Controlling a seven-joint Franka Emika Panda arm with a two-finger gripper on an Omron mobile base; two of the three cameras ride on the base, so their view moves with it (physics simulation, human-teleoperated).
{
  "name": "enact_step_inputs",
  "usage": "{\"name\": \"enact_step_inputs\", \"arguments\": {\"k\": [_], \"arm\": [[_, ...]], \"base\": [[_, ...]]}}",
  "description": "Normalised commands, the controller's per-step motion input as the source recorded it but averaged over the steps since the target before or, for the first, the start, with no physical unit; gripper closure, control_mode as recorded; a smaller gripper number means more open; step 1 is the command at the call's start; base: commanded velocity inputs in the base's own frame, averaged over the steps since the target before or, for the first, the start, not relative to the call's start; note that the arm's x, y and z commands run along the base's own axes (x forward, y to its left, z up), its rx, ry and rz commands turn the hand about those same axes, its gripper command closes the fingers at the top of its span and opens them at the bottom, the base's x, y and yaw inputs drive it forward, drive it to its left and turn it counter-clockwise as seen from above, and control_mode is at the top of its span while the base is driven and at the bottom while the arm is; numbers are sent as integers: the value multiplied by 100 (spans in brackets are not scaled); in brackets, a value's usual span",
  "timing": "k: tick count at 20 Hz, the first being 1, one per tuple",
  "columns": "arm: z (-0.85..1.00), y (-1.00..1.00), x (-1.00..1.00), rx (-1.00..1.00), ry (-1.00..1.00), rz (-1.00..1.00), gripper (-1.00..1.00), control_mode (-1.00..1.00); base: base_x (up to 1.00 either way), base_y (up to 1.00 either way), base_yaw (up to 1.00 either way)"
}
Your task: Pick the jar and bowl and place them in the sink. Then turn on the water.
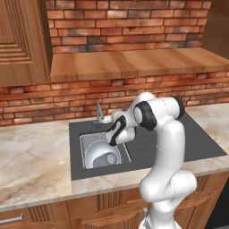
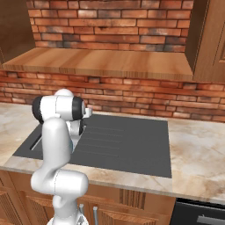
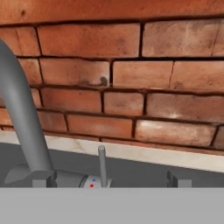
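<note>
The bowl (image 1: 99, 154) lies in the sink (image 1: 86, 141), a round, glossy, pale blue-white shape tipped on its side with its opening towards the front right. A darker, translucent patch at its right edge (image 1: 112, 158) may be the jar, but that cannot be told for sure. The sink is one rectangular light-grey metal basin set in a flat, matt dark-grey surround (image 1: 188, 138) with shallow drain grooves on the right half. Around it runs a pale marbled desk (image 1: 31, 161) above wooden cupboard fronts, with a red brick wall (image 1: 125, 22) and a wooden shelf (image 1: 134, 62) behind.

One faucet (image 3: 19, 109) stands at the back of the sink: a smooth, slim grey metal spout curving up from a blocky base, and beside it a thin upright lever (image 3: 102, 164) with a red and a blue dot at its foot.

The jaws (image 3: 109, 183) stand wide open, holding nothing, their two dark tips low on either side of the lever.
</note>
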Motion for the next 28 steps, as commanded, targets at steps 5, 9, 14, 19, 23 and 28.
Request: {"name": "enact_step_inputs", "arguments": {"k": [5, 9, 14, 19, 23, 28], "arm": [[-9, 7, 5, 0, 0, 0, -100, -100], [-9, 5, 6, 0, 0, 0, -100, -100], [-5, 2, 6, 0, 0, 0, -100, -100], [0, 0, 16, 0, 0, 0, -100, -100], [0, 0, 19, 0, 0, 0, -100, -100], [-1, 0, 13, 0, 0, 0, -100, -100]], "base": [[0, 0, 0], [0, 0, 0], [0, 0, 0], [0, 0, 0], [0, 0, 0], [0, 0, 0]]}}
